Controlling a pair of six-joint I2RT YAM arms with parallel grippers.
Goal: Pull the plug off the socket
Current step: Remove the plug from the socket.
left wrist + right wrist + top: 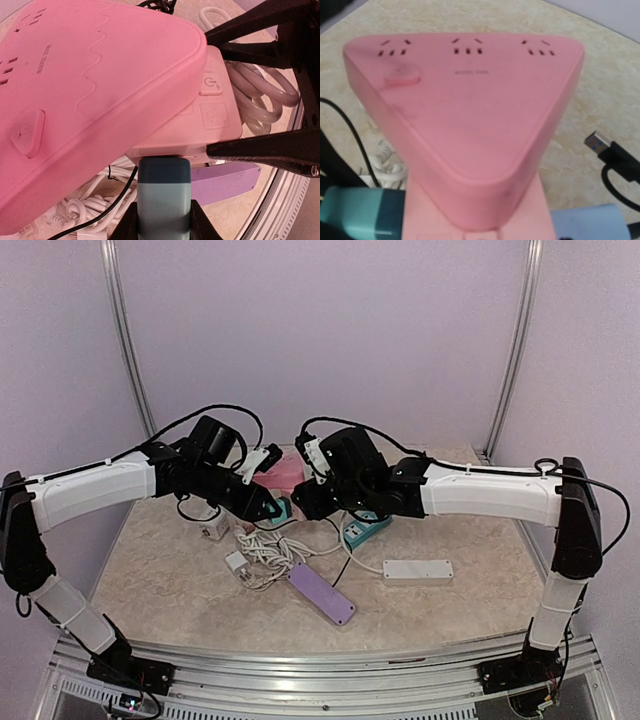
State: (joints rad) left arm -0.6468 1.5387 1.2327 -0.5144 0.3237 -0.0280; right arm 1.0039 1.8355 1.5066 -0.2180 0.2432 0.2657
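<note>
Coiled white cable (268,548) and purple power strip (322,593) lie on the surface (170,585) beneath the pink triangular socket (100,90); right claw (216,92) clamps the socket's pale end, left claw (164,227) grips the teal plug (164,197) seated in that end

The middle of the table (150,585) is crowded. The pink socket block (283,472) fills the space between both arms. The left claw (164,222) is closed around the teal plug (165,192) at the near edge of the block. The right claw (210,90) pinches the pale end of the block, one finger above and one below. There is a small gap between the two claws. In front of the block lie a white cable bundle (265,545), a purple power strip (322,592) and a white power strip (418,570). A black USB cable (607,152) lies beside the block on the right. Bare table remains at the front left and the far right.
</note>
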